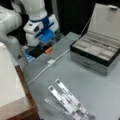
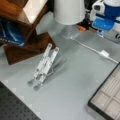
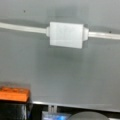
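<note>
My gripper (image 1: 41, 48) hangs at the far left end of the grey table (image 1: 100, 87), under the white and blue wrist. Its fingers do not show in the wrist view. It holds nothing that I can see. Nearest to it are a small orange block (image 1: 48, 50) (image 3: 13, 93) and a white cable with an inline switch (image 1: 51, 62) (image 2: 104, 53). In the wrist view the switch (image 3: 66, 34) lies straight ahead, flat on the table, with the cable running left and right from it.
An open grey box (image 1: 95, 53) with several lined compartments stands at a front view's right. A folded metal stand (image 1: 67, 100) (image 2: 43, 66) lies near the table's front. A wooden shelf (image 2: 22, 37) and a white cylinder (image 2: 68, 11) stand along one side.
</note>
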Tool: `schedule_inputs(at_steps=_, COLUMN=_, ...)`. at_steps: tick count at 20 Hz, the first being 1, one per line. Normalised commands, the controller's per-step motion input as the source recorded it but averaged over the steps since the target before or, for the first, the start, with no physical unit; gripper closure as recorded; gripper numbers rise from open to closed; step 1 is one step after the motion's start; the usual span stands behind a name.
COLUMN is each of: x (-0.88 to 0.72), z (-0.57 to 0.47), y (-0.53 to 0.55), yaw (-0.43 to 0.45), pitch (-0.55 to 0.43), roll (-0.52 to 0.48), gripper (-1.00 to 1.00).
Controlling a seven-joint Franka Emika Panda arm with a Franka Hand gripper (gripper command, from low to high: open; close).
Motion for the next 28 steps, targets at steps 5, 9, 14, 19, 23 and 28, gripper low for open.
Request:
schedule_inputs(at_steps=5, x=0.87, z=0.48, y=-0.12, yaw=0.109, pitch=0.303, roll=-0.092, gripper=-1.0)
schedule_inputs(at_steps=9, x=0.88, z=0.52, y=-0.17, yaw=0.137, pitch=0.374, roll=-0.102, gripper=-1.0)
schedule_inputs(at_steps=14, x=0.65, z=0.44, y=-0.19, yaw=0.117, pitch=0.403, roll=-0.078, gripper=-1.0)
schedule_inputs(at_steps=19, x=0.57, z=0.3, y=-0.15, yaw=0.123, pitch=0.345, roll=-0.109, gripper=-1.0)
schedule_inputs(at_steps=23, x=0.49, z=0.17, y=-0.14, yaw=0.129, pitch=0.283, roll=-0.1, gripper=-1.0)
schedule_inputs(at_steps=28, x=0.44, z=0.14, y=-0.15, yaw=0.118, pitch=0.242, roll=-0.095, gripper=-1.0)
